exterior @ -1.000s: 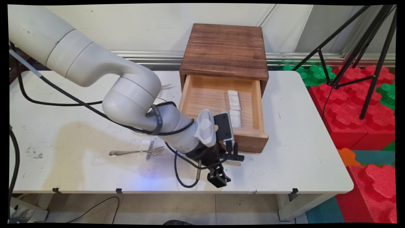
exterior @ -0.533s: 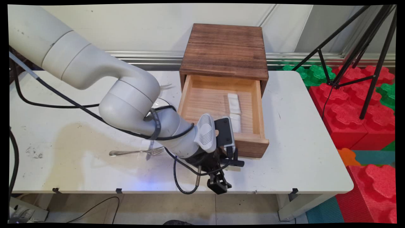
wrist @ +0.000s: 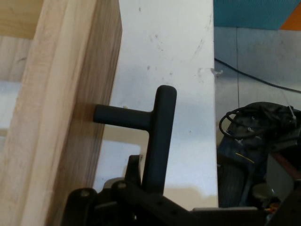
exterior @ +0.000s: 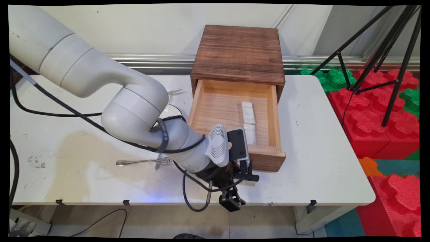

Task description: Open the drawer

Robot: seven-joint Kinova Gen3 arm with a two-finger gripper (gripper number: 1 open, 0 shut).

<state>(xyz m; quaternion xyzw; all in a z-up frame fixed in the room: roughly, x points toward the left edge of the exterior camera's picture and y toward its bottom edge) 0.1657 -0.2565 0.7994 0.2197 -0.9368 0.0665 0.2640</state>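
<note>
**Gripper parked right at the drawer handle**

The gripper (exterior: pixel 231 201) hangs low over the near edge of the worktop (exterior: pixel 319 151), right in front of the open drawer (exterior: pixel 268 161). In the hand view the black T-shaped handle (wrist: pixel 157 136) sticks out of the drawer's wooden front, and its crossbar runs straight down into the gripper's linkage. It isn't actually clamped on the handle; the jaws are wide open.

The drawer stands well out of its dark wooden cabinet (exterior: pixel 238 50), which sits at the back of the worktop against the wall. Inside are two white blocks (exterior: pixel 248 112) end to end along the right side, the nearer one partly covered by the camera on the hand.

What's around:
- A metal fork (exterior: pixel 144 161) lies flat on the worktop left of the drawer, tines toward the arm, partly tucked under the wrist.
- A loop of black cable (exterior: pixel 191 201) dangles from the wrist just left of the gripper, down past the worktop's edge.
- Off to the right, well clear of everything, there's a black tripod (exterior: pixel 386 50) standing among red foam blocks (exterior: pixel 369 121) on the floor, with a few green ones behind.

The arm's own bulk is the main thing in the way — it covers the drawer's near left corner.
</note>
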